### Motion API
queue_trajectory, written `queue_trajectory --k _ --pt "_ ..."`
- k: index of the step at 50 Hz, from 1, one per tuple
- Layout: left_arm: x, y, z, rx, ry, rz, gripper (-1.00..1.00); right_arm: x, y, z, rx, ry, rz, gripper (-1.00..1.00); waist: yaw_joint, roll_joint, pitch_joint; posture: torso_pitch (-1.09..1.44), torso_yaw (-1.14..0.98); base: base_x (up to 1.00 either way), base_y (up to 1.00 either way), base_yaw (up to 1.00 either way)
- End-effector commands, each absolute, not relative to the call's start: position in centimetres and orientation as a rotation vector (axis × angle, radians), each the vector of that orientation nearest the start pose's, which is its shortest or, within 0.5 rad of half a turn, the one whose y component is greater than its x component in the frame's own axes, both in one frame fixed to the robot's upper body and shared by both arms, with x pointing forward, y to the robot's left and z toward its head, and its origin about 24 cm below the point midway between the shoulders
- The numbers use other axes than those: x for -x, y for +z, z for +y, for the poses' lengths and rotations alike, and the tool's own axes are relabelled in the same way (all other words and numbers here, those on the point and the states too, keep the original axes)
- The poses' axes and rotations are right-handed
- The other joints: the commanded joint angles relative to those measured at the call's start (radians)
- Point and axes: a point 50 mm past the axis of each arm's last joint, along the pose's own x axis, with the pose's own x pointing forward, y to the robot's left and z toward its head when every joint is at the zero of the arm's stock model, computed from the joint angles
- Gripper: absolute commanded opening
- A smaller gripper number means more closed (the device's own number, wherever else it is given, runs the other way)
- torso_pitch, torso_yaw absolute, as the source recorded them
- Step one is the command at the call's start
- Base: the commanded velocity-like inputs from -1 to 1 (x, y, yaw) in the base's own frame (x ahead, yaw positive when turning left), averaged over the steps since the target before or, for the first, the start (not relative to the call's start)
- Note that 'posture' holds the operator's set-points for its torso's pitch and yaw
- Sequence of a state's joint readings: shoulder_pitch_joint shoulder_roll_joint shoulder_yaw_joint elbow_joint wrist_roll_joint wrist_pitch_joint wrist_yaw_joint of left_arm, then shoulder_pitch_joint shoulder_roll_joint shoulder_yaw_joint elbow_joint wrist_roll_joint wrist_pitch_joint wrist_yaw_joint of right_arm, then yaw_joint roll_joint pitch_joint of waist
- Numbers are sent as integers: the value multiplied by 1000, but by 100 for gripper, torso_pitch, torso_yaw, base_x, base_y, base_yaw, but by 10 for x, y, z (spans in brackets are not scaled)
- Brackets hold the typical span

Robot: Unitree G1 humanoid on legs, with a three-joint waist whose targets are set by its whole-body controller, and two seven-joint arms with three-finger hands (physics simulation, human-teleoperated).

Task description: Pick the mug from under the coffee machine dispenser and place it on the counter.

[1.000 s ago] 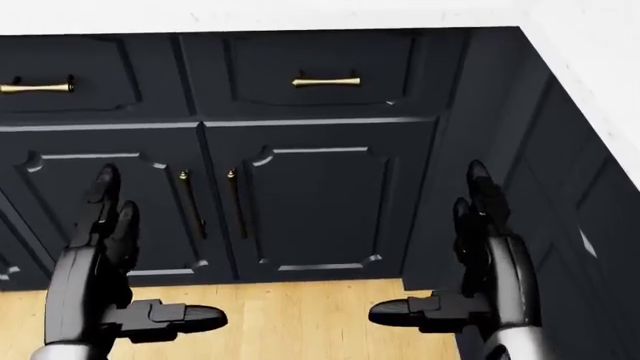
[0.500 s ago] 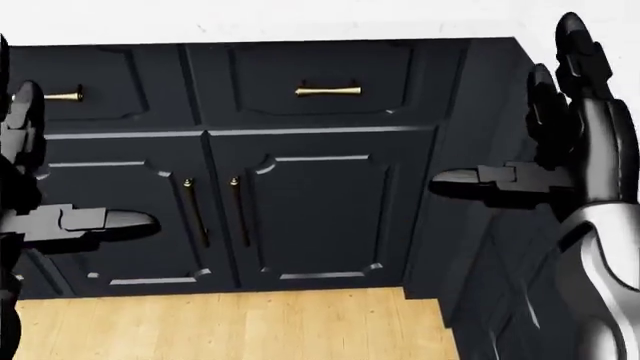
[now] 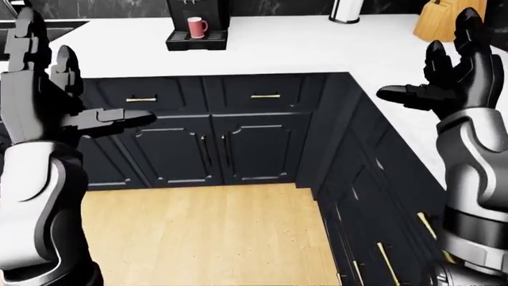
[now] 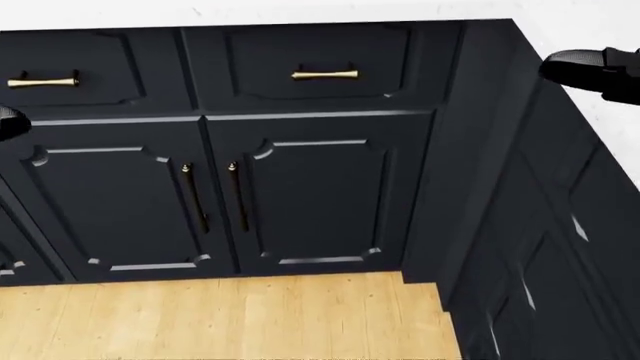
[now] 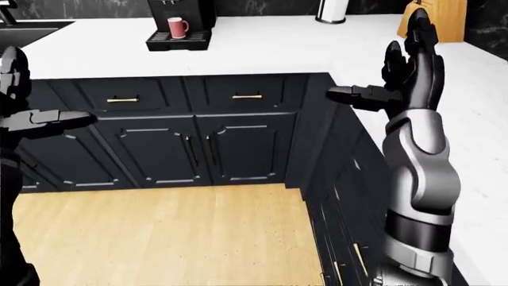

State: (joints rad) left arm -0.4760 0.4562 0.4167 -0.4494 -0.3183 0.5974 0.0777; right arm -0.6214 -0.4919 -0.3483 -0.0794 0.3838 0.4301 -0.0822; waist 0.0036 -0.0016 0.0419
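A red mug (image 3: 196,27) stands on the drip tray under the black coffee machine (image 3: 197,21) at the top of the left-eye view, on the white counter (image 3: 270,50). It also shows in the right-eye view (image 5: 176,26). My left hand (image 3: 67,89) is raised at the left, fingers spread open and empty. My right hand (image 3: 445,65) is raised at the right over the counter, open and empty. Both hands are far from the mug. In the head view only small parts of both hands show.
Dark cabinets with brass handles (image 4: 325,74) run below the counter, which turns a corner down the right side. A wooden knife block (image 3: 445,21) and a white cylinder (image 3: 346,11) stand on the counter at top right. Wooden floor (image 3: 206,232) lies below.
Both hands have risen, from low near the floor to the height of the counter, and have nearly left the head view. The head view has shifted slightly.
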Motion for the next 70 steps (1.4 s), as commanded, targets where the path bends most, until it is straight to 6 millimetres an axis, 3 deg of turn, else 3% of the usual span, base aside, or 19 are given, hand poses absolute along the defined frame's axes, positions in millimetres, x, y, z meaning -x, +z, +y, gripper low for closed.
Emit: queue_trajectory --k 1,17,18,20,28,31,34,36,40,44,46,47,49,56,58,60,61,63,70 --pt "-260 275 255 -87 244 -526 100 -307 274 -265 -15 -212 -491 100 0 0 -22 0 0 0 0 0" --pt "-255 284 271 -107 298 -548 100 -307 280 -271 15 -224 -498 100 -1 3 -21 0 0 0 0 0" --pt "-255 284 271 -106 298 -548 100 -306 280 -271 17 -222 -499 100 -2 7 -47 0 0 12 0 0" --pt "-255 285 271 -109 299 -549 100 -306 280 -272 19 -223 -499 100 -2 10 -18 0 0 14 0 0" --pt "-254 285 271 -110 302 -550 100 -306 279 -271 22 -217 -492 100 -4 1 -11 0 0 17 0 0" --pt "-254 285 272 -110 303 -549 100 -306 280 -271 23 -215 -492 100 -7 16 -11 0 0 19 0 0" --pt "-254 285 272 -110 303 -549 100 -306 280 -271 23 -216 -491 100 -4 61 -5 0 0 19 0 0" --pt "-254 284 272 -111 302 -549 100 -306 280 -271 24 -216 -491 100 -4 42 -16 0 0 20 0 0" --pt "-253 286 273 -112 307 -551 100 -306 279 -271 26 -216 -491 100 0 45 -21 0 0 19 0 0" --pt "-253 285 273 -112 306 -549 100 -307 278 -272 28 -214 -490 100 10 3 -10 0 0 19 0 0" --pt "-253 285 272 -113 306 -549 100 -307 279 -272 28 -216 -495 100 13 -45 -20 0 0 19 0 0" --pt "-253 285 272 -113 306 -550 100 -307 279 -272 29 -216 -495 100 9 -32 -20 0 0 19 0 0" --pt "-253 286 272 -111 306 -551 100 -307 279 -271 29 -215 -494 100 4 -47 -6 0 0 19 0 0" --pt "-252 287 272 -108 306 -551 100 -306 279 -271 23 -212 -490 100 -10 13 4 0 0 19 0 0" --pt "-252 287 273 -107 307 -552 100 -306 280 -271 23 -212 -491 100 -15 49 -3 0 0 18 0 0" --pt "-252 287 273 -107 307 -552 100 -306 280 -271 21 -211 -491 100 -16 117 -30 0 0 17 0 0" --pt "-252 288 273 -109 308 -554 100 -305 281 -271 22 -211 -491 100 -7 69 -19 0 0 16 0 0" --pt "-251 289 274 -109 310 -555 100 -305 281 -271 22 -210 -492 100 -5 81 -19 0 0 16 0 0" --pt "-251 289 274 -108 313 -557 100 -304 282 -271 22 -208 -491 100 6 9 -13 0 0 16 0 0"
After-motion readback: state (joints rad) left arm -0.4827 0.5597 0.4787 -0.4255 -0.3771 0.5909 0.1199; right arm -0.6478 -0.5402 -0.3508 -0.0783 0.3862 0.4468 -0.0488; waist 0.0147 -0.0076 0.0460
